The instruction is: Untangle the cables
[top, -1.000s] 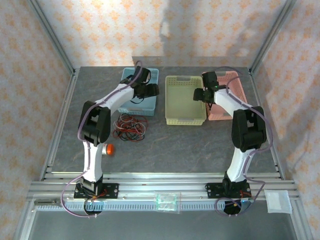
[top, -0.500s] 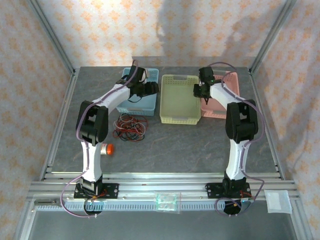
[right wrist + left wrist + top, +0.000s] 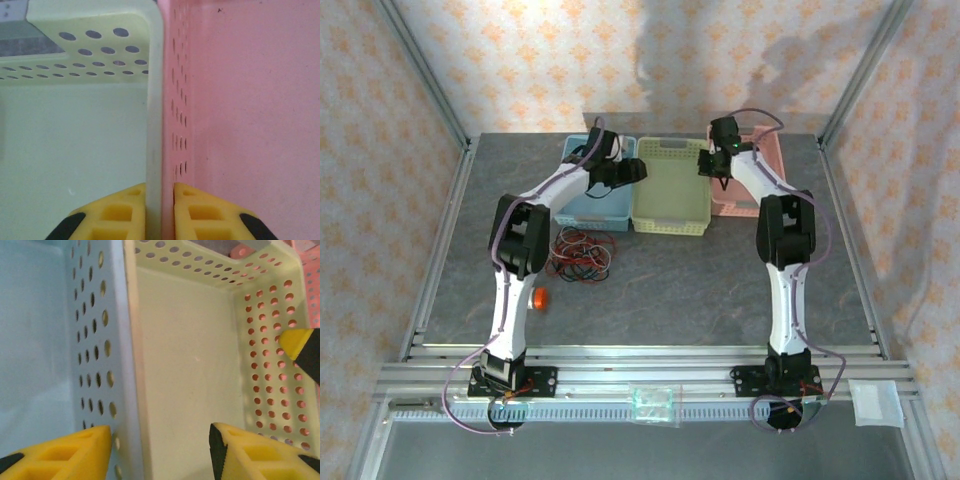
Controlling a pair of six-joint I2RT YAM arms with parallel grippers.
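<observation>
The cables [image 3: 580,255], thin red and black loops in a tangle, lie on the grey table in front of the blue basket [image 3: 582,212]. Both grippers are at the baskets, away from the cables. My left gripper [image 3: 632,172] [image 3: 160,452] is open and straddles the touching walls of the blue basket [image 3: 95,340] and the yellow basket [image 3: 190,365]. My right gripper [image 3: 712,168] [image 3: 160,202] is shut on the adjoining walls of the yellow basket [image 3: 75,125] and the pink basket [image 3: 250,100]. One of its fingertips [image 3: 302,347] shows in the left wrist view.
Blue, yellow [image 3: 670,222] and pink [image 3: 740,205] baskets stand side by side along the back of the table. A small orange object [image 3: 538,297] sits by the left arm. Aluminium frame posts and patterned walls enclose the table.
The right gripper has closed on the yellow and pink walls. The yellow basket has slid left against the blue one, with the pink following. The left jaws have narrowed a little.
</observation>
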